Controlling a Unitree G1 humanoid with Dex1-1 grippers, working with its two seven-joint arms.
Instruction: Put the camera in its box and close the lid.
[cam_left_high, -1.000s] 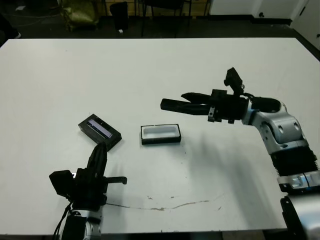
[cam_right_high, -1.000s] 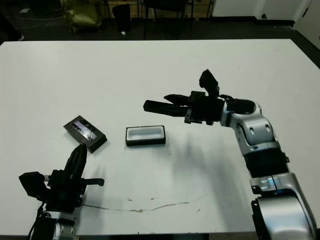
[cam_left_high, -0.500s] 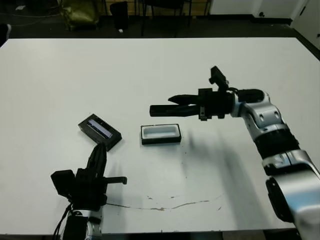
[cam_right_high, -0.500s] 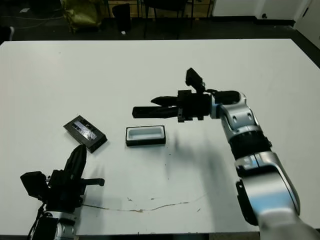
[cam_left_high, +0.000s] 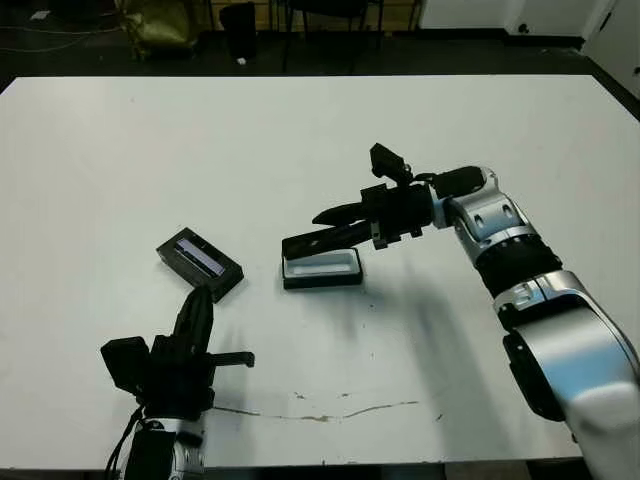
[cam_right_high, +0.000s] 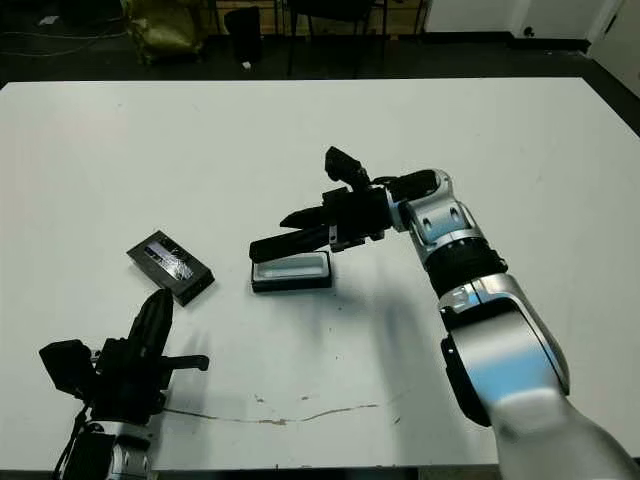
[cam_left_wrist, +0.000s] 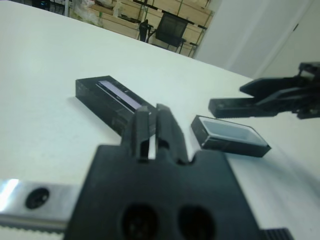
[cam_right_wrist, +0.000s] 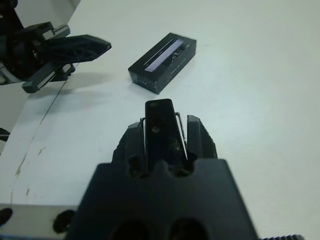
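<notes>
Left eye view: right gripper (cam_left_high: 335, 228) now lowered and tilted over the box (cam_left_high: 321, 268), fingers clamped on the camera (cam_left_high: 313, 241), having swung in from well to the right and higher over the last second. Camera's free end poised just above the box's left end, not yet seated in the white-lined recess; slanted, with the gripped end higher. Box unmoved near the middle of the white table (cam_left_high: 300, 130), open side up. Lid (cam_left_high: 200, 264) lying well to the left of the box, shiny strip upward, untouched. Left gripper (cam_left_high: 196, 318) resting low near the table's front edge, just short of the lid, fingers nearly together and holding nothing, in the same place as before. Insertion likely the step in hand: camera still to be levelled, lined up with the cut-out and released. Lid placement still ahead, probably for the left arm.
</notes>
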